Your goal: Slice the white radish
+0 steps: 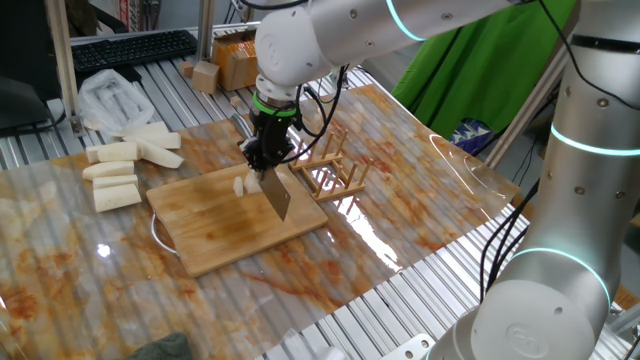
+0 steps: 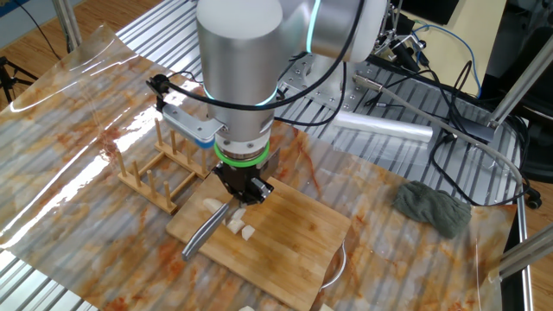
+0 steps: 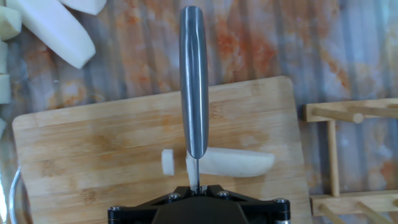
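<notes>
Left first: spare radish sticks (image 1: pixel 125 170) lie off the cutting board (image 1: pixel 215 235). On the board, one thin slice (image 3: pixel 167 162) sits cut free, just left of the blade. The knife (image 3: pixel 193 81) stands across the white radish (image 3: pixel 233 163), so slicing looks underway; next, likely lift and shift right along the chunk. The gripper (image 1: pixel 268 152) is clenched on the knife blade. Far right: a wooden rack (image 1: pixel 335 170).

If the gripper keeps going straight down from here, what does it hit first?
The gripper, shut on the knife, would likely drive it into the white radish, then the cutting board; depth unclear.
</notes>
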`<state>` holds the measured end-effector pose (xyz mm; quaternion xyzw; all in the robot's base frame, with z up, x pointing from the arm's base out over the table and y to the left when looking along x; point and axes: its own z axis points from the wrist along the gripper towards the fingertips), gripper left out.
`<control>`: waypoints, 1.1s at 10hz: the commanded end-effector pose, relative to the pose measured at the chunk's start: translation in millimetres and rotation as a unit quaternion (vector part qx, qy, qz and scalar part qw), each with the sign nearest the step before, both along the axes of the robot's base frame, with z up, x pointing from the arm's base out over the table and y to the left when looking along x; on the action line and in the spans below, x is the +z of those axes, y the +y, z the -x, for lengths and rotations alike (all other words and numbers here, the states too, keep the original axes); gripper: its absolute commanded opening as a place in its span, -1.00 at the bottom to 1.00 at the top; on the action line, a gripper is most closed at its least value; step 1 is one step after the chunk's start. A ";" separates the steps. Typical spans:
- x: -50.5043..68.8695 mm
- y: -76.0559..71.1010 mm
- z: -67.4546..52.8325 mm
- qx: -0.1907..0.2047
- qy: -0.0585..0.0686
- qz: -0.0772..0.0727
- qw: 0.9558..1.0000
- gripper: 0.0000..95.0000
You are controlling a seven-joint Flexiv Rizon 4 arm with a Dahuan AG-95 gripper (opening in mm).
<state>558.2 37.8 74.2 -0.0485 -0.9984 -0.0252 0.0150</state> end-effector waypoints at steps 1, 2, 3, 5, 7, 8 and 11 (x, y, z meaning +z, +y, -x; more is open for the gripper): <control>0.4 -0.9 0.2 -0.001 0.001 -0.002 1.000 -1.00; 0.3 -0.9 0.2 -0.001 0.001 -0.001 1.000 -1.00; -0.3 -0.7 0.1 -0.001 0.002 -0.003 1.000 -1.00; -1.0 -0.6 -0.1 -0.003 0.001 -0.003 1.000 -1.00; -3.9 0.1 -0.8 -0.003 0.002 -0.003 1.000 -1.00; -8.9 0.8 -1.8 -0.004 0.003 -0.003 1.000 -1.00; -23.1 3.4 -4.4 -0.007 0.006 -0.004 1.000 -1.00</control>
